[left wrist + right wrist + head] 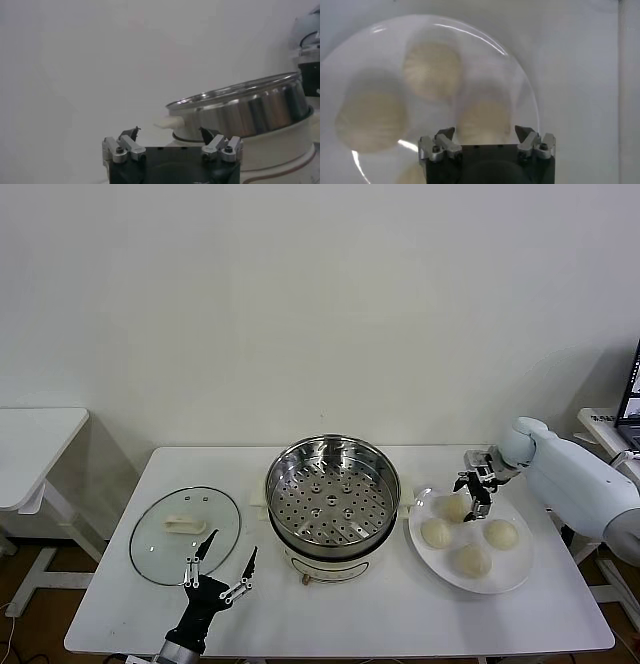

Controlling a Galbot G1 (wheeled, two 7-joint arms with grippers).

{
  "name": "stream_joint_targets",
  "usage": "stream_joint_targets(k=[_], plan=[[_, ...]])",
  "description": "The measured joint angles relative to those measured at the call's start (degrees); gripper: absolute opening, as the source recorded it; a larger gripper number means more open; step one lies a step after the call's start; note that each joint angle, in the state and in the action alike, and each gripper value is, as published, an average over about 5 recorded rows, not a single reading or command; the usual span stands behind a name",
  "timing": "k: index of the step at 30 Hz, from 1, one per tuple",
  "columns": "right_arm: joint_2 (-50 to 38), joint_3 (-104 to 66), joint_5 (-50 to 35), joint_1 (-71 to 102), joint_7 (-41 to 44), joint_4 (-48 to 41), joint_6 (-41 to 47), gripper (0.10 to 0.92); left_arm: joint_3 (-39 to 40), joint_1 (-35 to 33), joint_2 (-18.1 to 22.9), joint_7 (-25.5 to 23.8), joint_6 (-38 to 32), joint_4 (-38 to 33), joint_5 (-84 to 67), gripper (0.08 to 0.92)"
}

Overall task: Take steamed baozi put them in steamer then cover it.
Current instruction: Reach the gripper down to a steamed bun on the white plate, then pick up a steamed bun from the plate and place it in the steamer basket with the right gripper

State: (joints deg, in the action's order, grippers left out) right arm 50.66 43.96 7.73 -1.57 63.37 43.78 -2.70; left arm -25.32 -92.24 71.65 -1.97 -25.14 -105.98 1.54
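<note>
Four steamed baozi lie on a white plate [424, 556] to the right of the steamer [333, 494]. My right gripper [472, 499] hangs low over the far-left baozi [452, 508], close to the steamer. In the right wrist view the right gripper [485, 131] is open and this baozi [485, 116] sits between its fingertips; three more baozi [432, 67] [370, 120] lie farther off. The steamer pan is empty. The cover [185, 536] lies flat on the table to the left of the steamer. My left gripper [233, 544] stands open just in front of the cover, holding nothing.
The white table [400, 614] ends close in front of the left gripper. A second white table [35, 434] stands at the far left. The left wrist view shows the left gripper [169, 131] facing the steamer's [250, 107] side and its white handle [170, 122].
</note>
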Motion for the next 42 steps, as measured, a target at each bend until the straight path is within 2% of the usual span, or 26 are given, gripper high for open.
stream_joint_targets(k=[7,17,28,35,42], plan=[[-0.13,0.34,0.10,-0.03,-0.34,0.28,-0.22,0.711,-0.06,0.00,0.02,0.10,-0.15,0.07,-0.01,0.823],[-3.60,3.27,-1.57,-4.53,0.64,6.51,-2.49,0.704,0.32,0.35,-0.30,0.20,-0.14,-0.37,-0.02,0.823],[-3.86,13.00,-3.35,-20.57,2.37,19.43,-15.06,0.686,0.87,0.40,-0.61,0.31,-0.22,-0.87,-0.02,0.823],[0.32,18.10,-2.41,-28.58,2.64,26.09,-23.05,0.679,0.73,0.21,-0.68,0.37,-0.37,-1.16,-0.05,0.823],[6.44,19.99,0.61,-30.94,2.63,27.97,-28.43,0.679,0.54,0.12,-0.65,0.40,-0.49,-1.22,-0.10,0.823]])
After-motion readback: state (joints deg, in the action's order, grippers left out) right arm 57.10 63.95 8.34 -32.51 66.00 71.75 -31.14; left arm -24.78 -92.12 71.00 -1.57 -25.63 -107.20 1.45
